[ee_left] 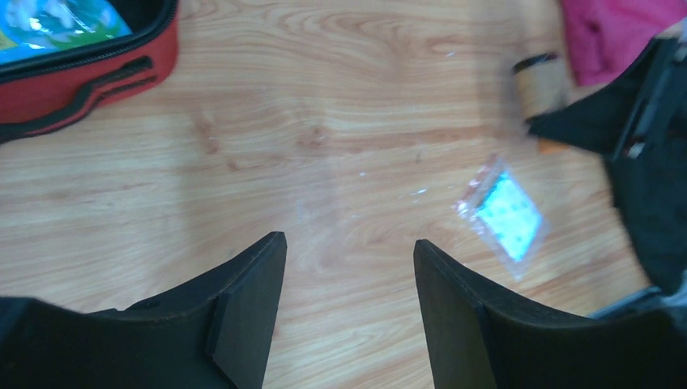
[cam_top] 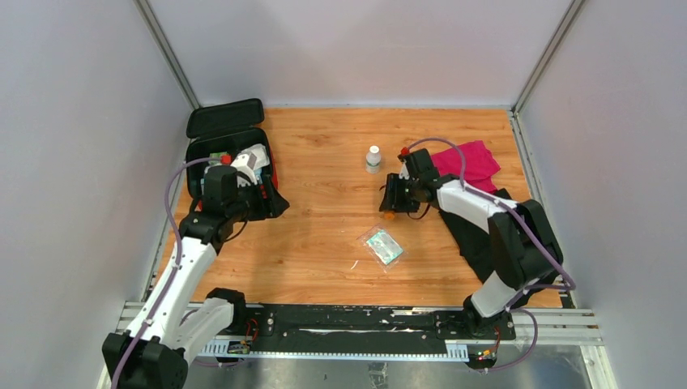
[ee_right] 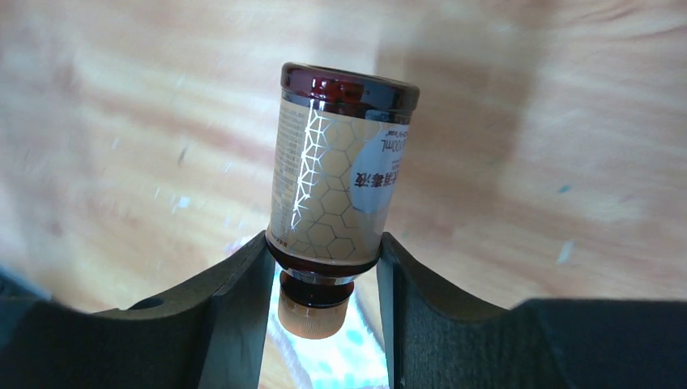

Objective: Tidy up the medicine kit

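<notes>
Two arms, top view: the left gripper [cam_top: 253, 162] hung over bare wood just right of the open medicine kit [cam_top: 198, 154] at the table's [cam_top: 324, 243] far left; the right gripper [cam_top: 394, 198] was at centre-right, just beside the magenta cloth [cam_top: 470, 162].
Kit, top view: the case lay open with its lid [cam_top: 225, 117] folded back flat and packets already inside.
Loose items, top view: a white bottle [cam_top: 373, 158] stood upright near the right gripper; a sachet [cam_top: 382, 246] lay apart on bare wood; a black cloth [cam_top: 478, 235] lay under the right arm.
Left gripper, left wrist view: the fingers were spread with nothing between them [ee_left: 348, 243].
Kit, left wrist view: the red zipped wall [ee_left: 89, 69] showed at the upper left, with the sachet [ee_left: 506, 215] well apart from it.
Right gripper, right wrist view: the fingers pinched a brown bottle [ee_right: 340, 178] at its shoulder, just above the cap [ee_right: 328, 267]; whether it was off the table could not be told.
Kit handling, judged: fabric over a semi-stiff shell, probably light, so it could skid on the wood if nudged. The wall gives slightly, so the rim or the lid's free edge would be the best hold.
Bottle handling, judged: glossy, hard and possibly breakable; the grip near the neck left the body free to swing.
</notes>
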Motion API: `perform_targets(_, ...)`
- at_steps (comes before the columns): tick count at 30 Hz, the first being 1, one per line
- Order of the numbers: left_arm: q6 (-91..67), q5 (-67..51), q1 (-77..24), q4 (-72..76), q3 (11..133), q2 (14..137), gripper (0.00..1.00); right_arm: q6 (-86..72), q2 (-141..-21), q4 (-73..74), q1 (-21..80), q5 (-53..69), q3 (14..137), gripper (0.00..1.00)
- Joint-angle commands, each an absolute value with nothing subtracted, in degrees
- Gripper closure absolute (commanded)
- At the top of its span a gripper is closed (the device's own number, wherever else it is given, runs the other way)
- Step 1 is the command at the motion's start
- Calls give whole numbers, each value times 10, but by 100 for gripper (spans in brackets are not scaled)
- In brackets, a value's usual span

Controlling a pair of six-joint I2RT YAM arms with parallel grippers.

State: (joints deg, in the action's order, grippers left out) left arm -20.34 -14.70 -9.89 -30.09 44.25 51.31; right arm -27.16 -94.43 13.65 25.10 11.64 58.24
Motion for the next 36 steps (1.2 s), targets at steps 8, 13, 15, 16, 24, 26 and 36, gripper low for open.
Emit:
perform_targets(8,-480,-252,-110,-81,355,453,20,-244,-812,-45,357,344,502,100)
perform_targets(13,-529,-240,-128,-57,353,450,11,-305,-828,-126,411,332,528,100)
perform_targets(15,-545,-233,-142,-44,351,450,7,-324,-846,-161,424,338,541,100)
perform_targets(16,-548,-230,-147,-42,352,452,7,-338,-855,-175,429,344,549,100)
perform_targets(24,-567,-219,-163,-32,342,473,13,-382,-893,-267,472,380,589,100)
perform_targets(26,-568,-217,-164,-31,339,473,17,-391,-894,-287,478,387,590,100)
perform_targets(36,-574,-220,-165,-19,335,479,48,-396,-897,-302,496,391,594,100)
